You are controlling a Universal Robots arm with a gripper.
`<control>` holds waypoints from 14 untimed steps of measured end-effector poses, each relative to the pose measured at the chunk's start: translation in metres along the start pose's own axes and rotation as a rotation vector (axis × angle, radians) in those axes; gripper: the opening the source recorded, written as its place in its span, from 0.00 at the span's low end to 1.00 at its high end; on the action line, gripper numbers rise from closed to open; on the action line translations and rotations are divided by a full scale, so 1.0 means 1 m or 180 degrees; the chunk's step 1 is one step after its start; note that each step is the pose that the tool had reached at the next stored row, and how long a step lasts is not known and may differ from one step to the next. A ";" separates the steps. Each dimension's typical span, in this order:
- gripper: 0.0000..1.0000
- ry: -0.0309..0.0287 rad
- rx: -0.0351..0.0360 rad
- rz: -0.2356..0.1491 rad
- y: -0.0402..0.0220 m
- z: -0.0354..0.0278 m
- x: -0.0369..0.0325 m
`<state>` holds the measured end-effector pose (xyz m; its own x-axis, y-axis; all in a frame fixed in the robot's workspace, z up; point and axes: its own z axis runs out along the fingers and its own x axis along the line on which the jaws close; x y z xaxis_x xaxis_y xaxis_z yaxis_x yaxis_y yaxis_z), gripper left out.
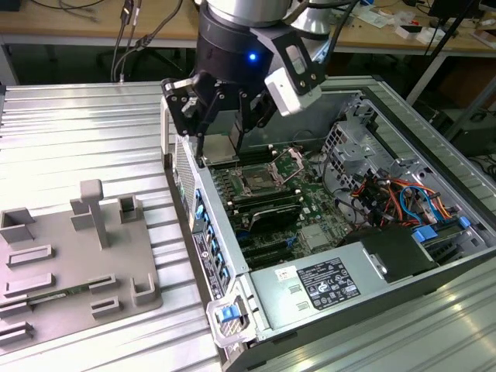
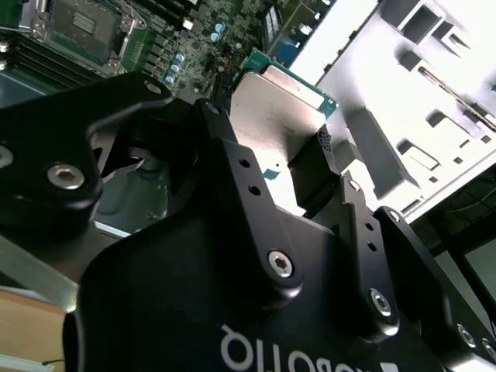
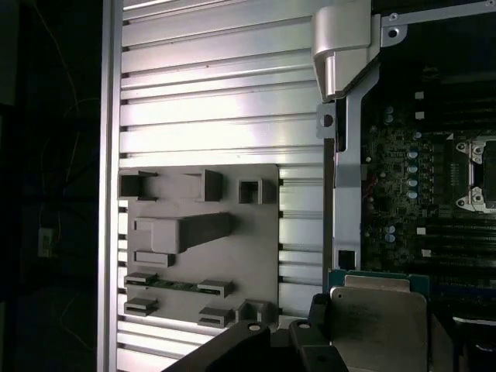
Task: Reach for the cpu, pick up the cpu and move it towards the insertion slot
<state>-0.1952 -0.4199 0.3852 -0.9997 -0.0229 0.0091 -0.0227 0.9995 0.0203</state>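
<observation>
Closed on the cpu (image 2: pixel 279 105) — hand (image 1: pixel 221 139) holding the chip by two opposite edges, black fingers (image 2: pixel 322 167) pinching its thin rim, silvery top showing between them in both wrist views. Carried clear of the grey fixture plate (image 1: pixel 77 260) that lies on the ribbed tabletop (image 1: pixel 77 132) toward the exterior view's left, near the tabletop's left edge. Now by the left wall of the open computer case (image 1: pixel 232 310), just inside it, above the green circuit board (image 1: pixel 310 201). Further in: the insertion slot (image 1: pixel 260 184), dark square in a silvery frame with its wire lever up, lying near the chip but not yet under it (still a little toward the exterior view's right). Likely light, stiff and flat, smooth on top and so prone to slip; underside contacts probably delicate — edges the safe place to grip, held level, never pressed on the face.
</observation>
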 end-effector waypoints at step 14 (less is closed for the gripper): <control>0.55 0.0000 0.0000 0.0001 0.0000 -0.0001 -0.0091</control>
<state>-0.1861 -0.4198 0.3852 -0.9997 -0.0224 0.0092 -0.0223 0.9995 0.0203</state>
